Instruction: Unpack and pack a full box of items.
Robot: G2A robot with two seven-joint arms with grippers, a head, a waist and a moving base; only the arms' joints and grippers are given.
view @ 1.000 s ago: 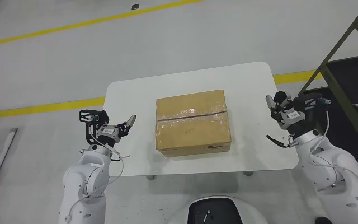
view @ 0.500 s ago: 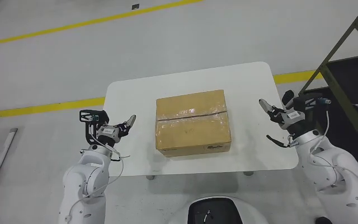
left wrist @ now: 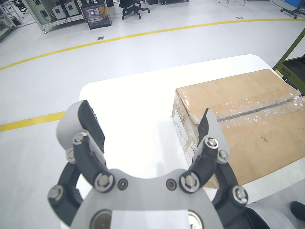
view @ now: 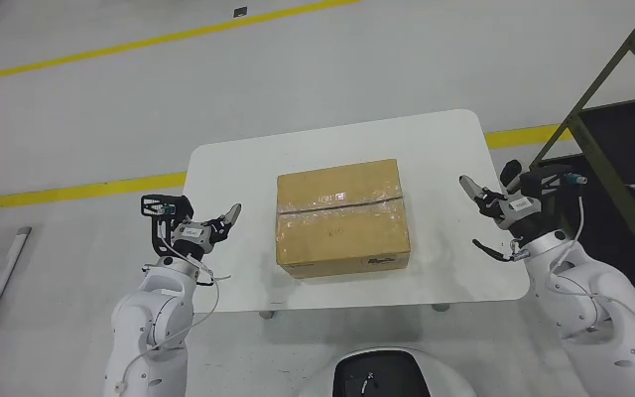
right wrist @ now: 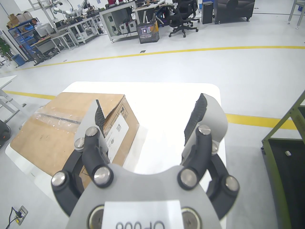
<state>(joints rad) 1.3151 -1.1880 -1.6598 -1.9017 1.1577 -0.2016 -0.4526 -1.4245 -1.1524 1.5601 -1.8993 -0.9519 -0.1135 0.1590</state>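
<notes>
A brown cardboard box [view: 342, 216], its top seam shut under clear tape, lies in the middle of the white table [view: 248, 169]. My left gripper [view: 198, 213] hovers at the table's left edge, open and holding nothing. In the left wrist view the left gripper [left wrist: 145, 107] is wide open, with the box [left wrist: 250, 125] just beyond one fingertip. My right gripper [view: 488, 184] is over the table's right side, open and holding nothing. The right wrist view shows the right gripper [right wrist: 149, 98] open, with the box [right wrist: 64, 125] beside it and a white label on the box's end.
A green metal rack [view: 605, 109] stands off the table's right side, close to the right arm. Bare table top [right wrist: 162, 101] lies on both sides of the box. Yellow lines cross the floor around the table.
The right gripper's fingers have spread apart from a narrow gap to wide open. The left arm and the box have not moved.
</notes>
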